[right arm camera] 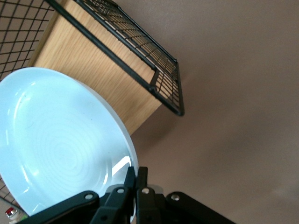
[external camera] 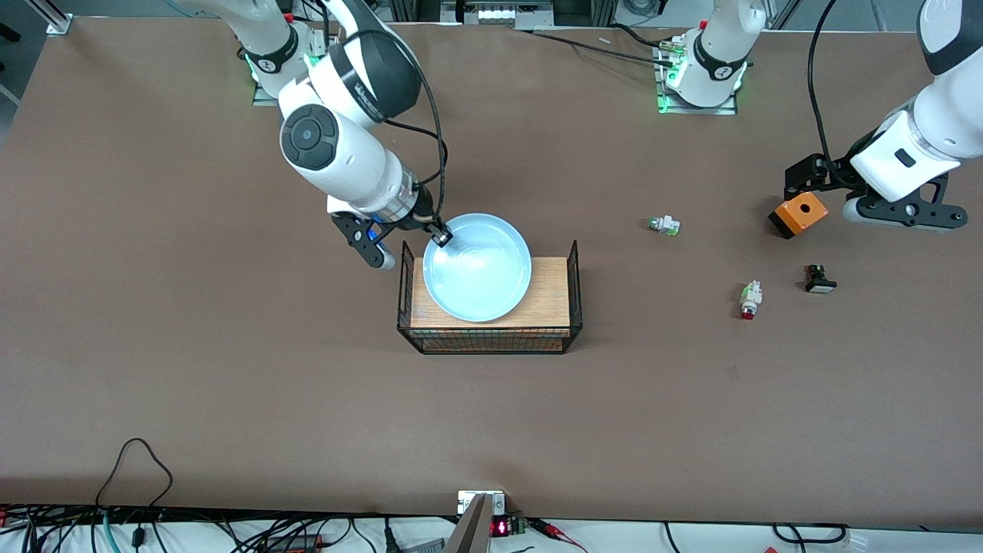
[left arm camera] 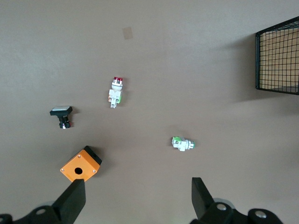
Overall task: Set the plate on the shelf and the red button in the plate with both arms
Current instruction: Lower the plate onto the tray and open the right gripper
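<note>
— Centre frame: right gripper (external camera: pixel 440 236) pinches the plate (external camera: pixel 477 267) rim over the basket (external camera: pixel 574 288). Advice?
— Lower level, then release. Left gripper (left arm camera: pixel 135 199), spread, waits upper right; red button (external camera: pixel 749 300) lies right of centre.

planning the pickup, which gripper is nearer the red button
Left. The left gripper hangs open by the orange box, close to the red button. The right gripper is shut on the plate over the basket.

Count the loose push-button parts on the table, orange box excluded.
3. Green-capped part lies toward the basket. Red button is nearest the front camera. Black part lies toward the left arm's end. None seems hidden.
</note>
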Controlling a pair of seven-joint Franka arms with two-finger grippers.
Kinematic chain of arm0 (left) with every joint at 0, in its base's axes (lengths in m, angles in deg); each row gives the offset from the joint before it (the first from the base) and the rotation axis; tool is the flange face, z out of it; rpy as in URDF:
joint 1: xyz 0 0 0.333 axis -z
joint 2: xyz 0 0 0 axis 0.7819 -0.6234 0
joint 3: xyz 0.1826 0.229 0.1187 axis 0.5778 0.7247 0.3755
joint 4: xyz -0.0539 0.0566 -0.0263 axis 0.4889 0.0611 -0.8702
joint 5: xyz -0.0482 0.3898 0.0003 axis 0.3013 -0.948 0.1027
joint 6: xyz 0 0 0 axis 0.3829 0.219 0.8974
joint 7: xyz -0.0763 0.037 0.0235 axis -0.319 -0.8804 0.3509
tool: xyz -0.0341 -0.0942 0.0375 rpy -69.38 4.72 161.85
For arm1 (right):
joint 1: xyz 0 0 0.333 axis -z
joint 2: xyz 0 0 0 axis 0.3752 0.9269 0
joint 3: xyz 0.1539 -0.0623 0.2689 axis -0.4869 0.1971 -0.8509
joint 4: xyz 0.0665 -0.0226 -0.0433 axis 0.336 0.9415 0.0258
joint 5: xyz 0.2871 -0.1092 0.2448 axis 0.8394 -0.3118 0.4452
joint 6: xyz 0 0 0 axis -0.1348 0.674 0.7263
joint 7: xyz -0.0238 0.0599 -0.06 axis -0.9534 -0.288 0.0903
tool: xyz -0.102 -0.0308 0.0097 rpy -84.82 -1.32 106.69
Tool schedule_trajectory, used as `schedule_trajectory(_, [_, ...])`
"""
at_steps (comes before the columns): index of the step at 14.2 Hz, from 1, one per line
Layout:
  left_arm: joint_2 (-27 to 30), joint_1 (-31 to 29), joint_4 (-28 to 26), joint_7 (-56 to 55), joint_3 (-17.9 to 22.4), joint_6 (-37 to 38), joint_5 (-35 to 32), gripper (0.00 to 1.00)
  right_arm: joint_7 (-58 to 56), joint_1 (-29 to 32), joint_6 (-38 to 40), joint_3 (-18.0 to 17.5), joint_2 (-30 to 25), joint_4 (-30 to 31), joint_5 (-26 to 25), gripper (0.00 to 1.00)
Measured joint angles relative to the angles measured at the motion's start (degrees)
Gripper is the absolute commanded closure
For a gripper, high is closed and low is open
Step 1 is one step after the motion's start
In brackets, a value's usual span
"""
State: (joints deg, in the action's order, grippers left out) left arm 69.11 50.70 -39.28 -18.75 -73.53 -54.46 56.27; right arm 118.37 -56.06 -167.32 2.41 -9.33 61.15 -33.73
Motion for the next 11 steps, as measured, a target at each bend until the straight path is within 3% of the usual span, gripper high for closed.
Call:
schedule_trajectory(8, [0.0, 0.0, 0.0, 0.0, 0.0, 0.1, 0.0, 0.00, -1.0, -0.2, -4.0, 0.1, 0.9, 2.3, 0.0, 1.00])
schedule_trajectory(9, [0.0, 0.0, 0.0, 0.0, 0.0, 0.1, 0.0, 0.00, -1.1, -0.2, -4.1, 0.1, 1.1, 2.4, 0.0, 0.94])
schedule_trajectory(10, [0.0, 0.0, 0.0, 0.0, 0.0, 0.1, 0.0, 0.00, -1.2, -0.2, -4.1, 0.1, 1.3, 2.4, 0.0, 0.42])
schedule_trajectory(11, [0.0, 0.0, 0.0, 0.0, 0.0, 0.1, 0.0, 0.00, -1.3, -0.2, -4.2, 0.1, 1.5, 2.4, 0.0, 0.00])
